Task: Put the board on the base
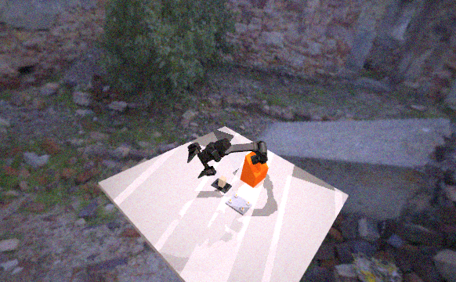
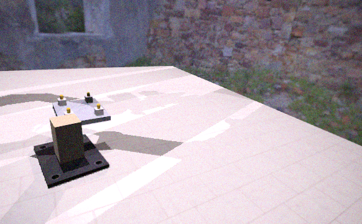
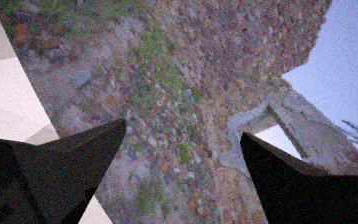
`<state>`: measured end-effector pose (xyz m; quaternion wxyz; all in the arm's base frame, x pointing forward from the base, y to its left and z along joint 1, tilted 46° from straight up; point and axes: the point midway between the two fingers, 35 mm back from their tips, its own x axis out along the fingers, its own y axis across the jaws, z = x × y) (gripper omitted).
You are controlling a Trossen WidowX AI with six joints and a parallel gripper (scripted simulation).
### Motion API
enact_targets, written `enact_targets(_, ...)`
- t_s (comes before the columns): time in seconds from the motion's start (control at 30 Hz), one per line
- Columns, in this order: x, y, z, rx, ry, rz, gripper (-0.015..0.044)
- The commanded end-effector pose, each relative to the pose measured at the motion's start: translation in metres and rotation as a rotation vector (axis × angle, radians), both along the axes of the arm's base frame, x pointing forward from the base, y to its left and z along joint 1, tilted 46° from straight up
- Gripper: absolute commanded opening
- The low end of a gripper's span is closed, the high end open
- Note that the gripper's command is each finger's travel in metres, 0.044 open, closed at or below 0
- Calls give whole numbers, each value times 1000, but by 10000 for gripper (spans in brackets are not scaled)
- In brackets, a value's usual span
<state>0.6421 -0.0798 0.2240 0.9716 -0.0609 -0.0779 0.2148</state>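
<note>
Plainly, Black Board Sits Off Its Base While Pincer Spreads Empty

The black board [image 1: 215, 186] [image 2: 72, 175] lies flat on the pale table [image 1: 153, 204] [image 2: 231, 162] [image 3: 5, 90], its square handle [image 1: 222, 181] [image 2: 67, 140] standing upright. Three corner holes show in the exterior view; the handle hides the spot where the fourth would be. Just beside the board, and apart from it, the grey base [image 1: 238, 204] [image 2: 79, 107] rests on the same table. Its four posts point up, each topped with a gold pin, and no pin passes through the board. From the exterior camera, the handle stands in front of the base and covers part of the nearest post.

The gripper [image 1: 194, 169] [image 3: 184, 131] is spread wide, with nothing between its fingers. It hangs at the end of the dark arm [image 1: 244, 147], raised off the table, apart from both the board and its handle. An orange block [image 1: 253, 172] stands under the arm's shoulder end, near the board and base. The wrist camera looks out past the table's edge, between two dark fingers, toward rubble, grass, a stone wall [image 3: 240, 55] and a patch of sky.
</note>
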Motion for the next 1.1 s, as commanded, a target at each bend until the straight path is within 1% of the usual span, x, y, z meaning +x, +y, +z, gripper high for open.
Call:
enact_targets(0.0, -11, -11, -60, -25, 211, -35, 440)
enact_targets(0.13, -36, -19, -125, -45, 434, -47, 440)
enact_targets(0.27, -74, -21, -181, -61, 649, -36, 440)
enact_targets(0.43, -138, -15, -240, -68, 914, 13, 440)
enact_targets(0.57, -199, -4, -274, -61, 1119, 81, 440)
enact_targets(0.73, -282, 18, -298, -28, 1361, 202, 440)
enact_targets(0.93, -378, 48, -299, 54, 1622, 396, 440)
enact_targets(1.0, -397, 54, -295, 78, 1670, 443, 440)
enact_targets(1.07, -399, 55, -294, 82, 1676, 449, 440)
